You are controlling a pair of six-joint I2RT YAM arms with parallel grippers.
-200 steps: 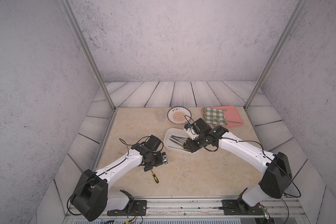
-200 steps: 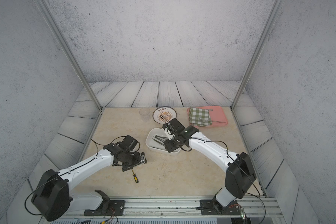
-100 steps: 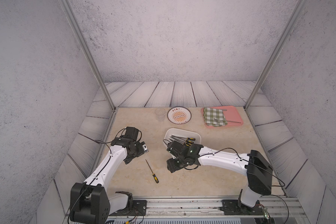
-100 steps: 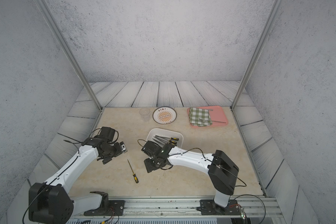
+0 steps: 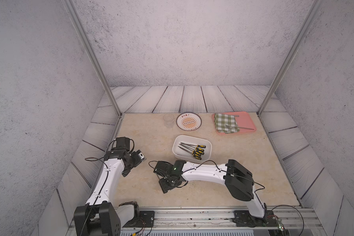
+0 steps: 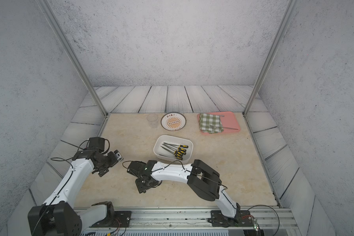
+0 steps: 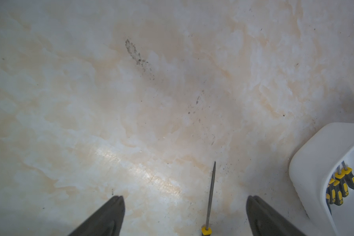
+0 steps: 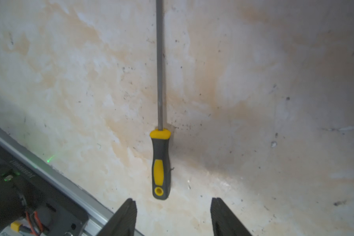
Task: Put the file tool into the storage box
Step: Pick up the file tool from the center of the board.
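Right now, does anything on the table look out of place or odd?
One file tool lies loose on the tabletop, outside the storage box where the other files sit together. It lies flat just ahead of the right gripper, whose jaws stand open, not gripping it. Nothing else looks spilled or damaged.

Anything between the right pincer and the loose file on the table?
Nothing visible. The open right pincer points at the yellow-and-grey-handled metal file, which lies flat on the beige marbled tabletop just beyond its fingertips.

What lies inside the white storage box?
Several files with black-and-yellow handles lie side by side in the storage box. Overlap hides their exact count; the near wall covers some floor.
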